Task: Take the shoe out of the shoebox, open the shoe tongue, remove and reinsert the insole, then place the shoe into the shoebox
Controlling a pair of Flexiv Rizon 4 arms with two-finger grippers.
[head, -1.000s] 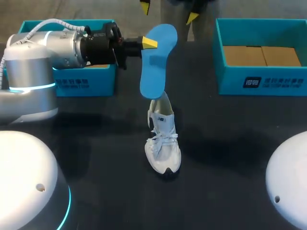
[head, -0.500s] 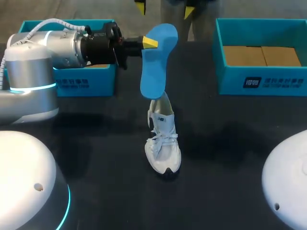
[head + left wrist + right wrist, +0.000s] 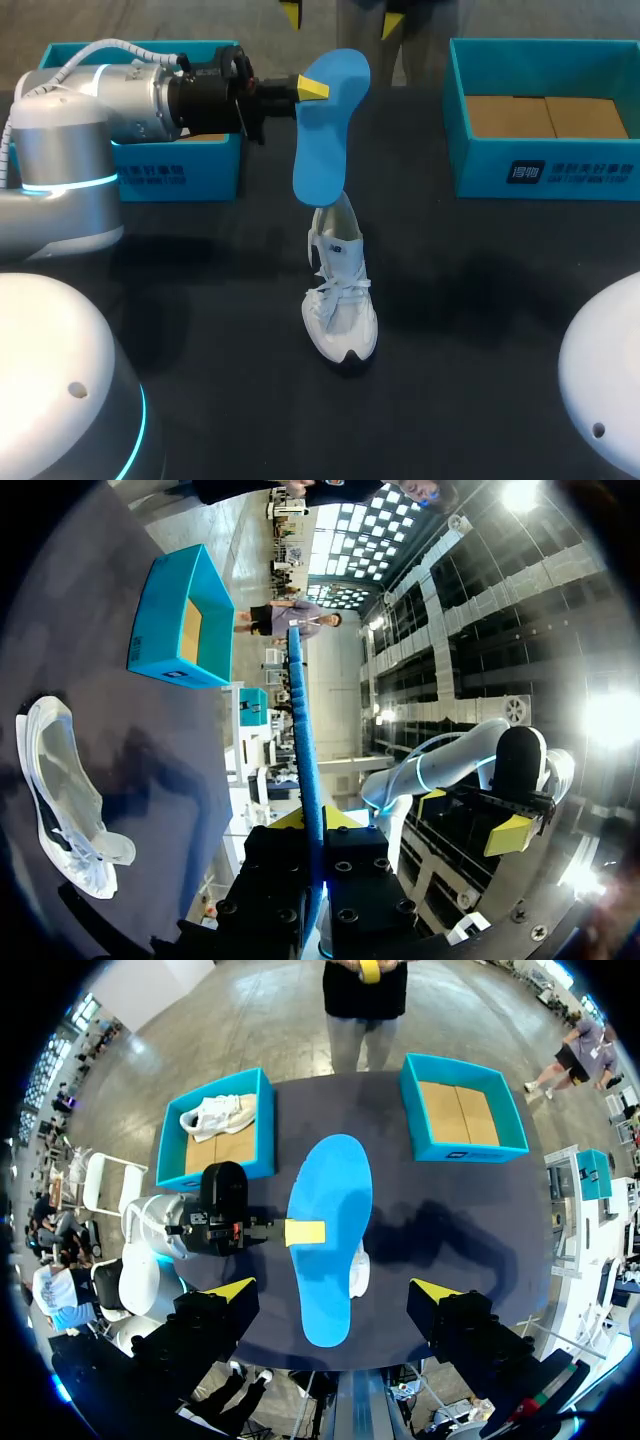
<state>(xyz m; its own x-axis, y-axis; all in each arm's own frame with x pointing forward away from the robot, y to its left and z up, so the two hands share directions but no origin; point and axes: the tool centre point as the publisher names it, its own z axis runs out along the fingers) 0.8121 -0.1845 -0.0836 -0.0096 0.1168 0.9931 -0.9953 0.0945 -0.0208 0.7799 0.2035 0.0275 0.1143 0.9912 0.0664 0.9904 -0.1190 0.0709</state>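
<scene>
Flanking the shoe (image 3: 340, 300), the left shoebox (image 3: 175, 172) holds a second white shoe (image 3: 215, 1115), the right shoebox (image 3: 545, 172) only cardboard (image 3: 545, 115). The shoe's toe points toward the robot. Above it the left gripper (image 3: 311, 90) pinches the blue insole (image 3: 322, 130), seemingly parallel; the right gripper (image 3: 333, 1290) gapes empty.

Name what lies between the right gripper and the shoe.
The blue insole, held by the left gripper, above the shoe; right wrist view shows it.

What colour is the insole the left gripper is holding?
The insole is bright blue, clearest in the right wrist view.
</scene>
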